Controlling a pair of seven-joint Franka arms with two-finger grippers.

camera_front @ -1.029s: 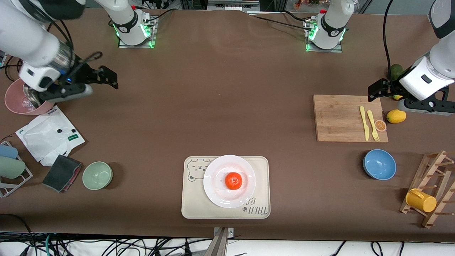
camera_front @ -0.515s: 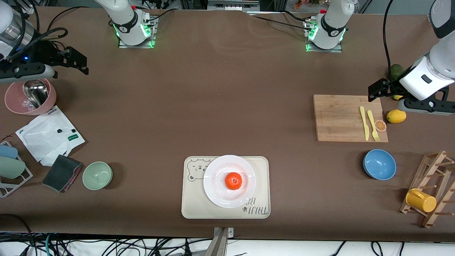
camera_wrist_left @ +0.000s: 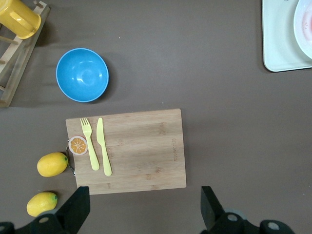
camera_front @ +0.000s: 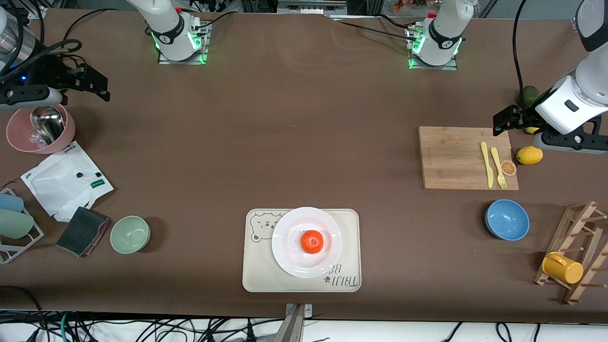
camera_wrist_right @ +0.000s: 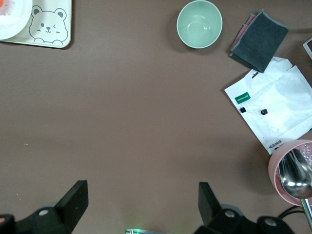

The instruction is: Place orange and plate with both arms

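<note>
The orange (camera_front: 312,241) sat on the glossy, likely slippery plate (camera_front: 289,256) atop the tray (camera_front: 256,275), best gripped at its rim, while left gripper (camera_front: 504,120) and right gripper (camera_front: 92,83) hung wide open, empty.

Brown bench (camera_front: 294,142) carries bear-printed tray (camera_front: 256,270), cutting board (camera_front: 451,156), blue bowl (camera_front: 507,219), green bowl (camera_front: 130,234), pink bowl (camera_front: 19,137), two lemons (camera_front: 529,155), white pouch (camera_front: 61,183), grey cloth (camera_front: 81,231), wooden rack (camera_front: 577,251).
</note>
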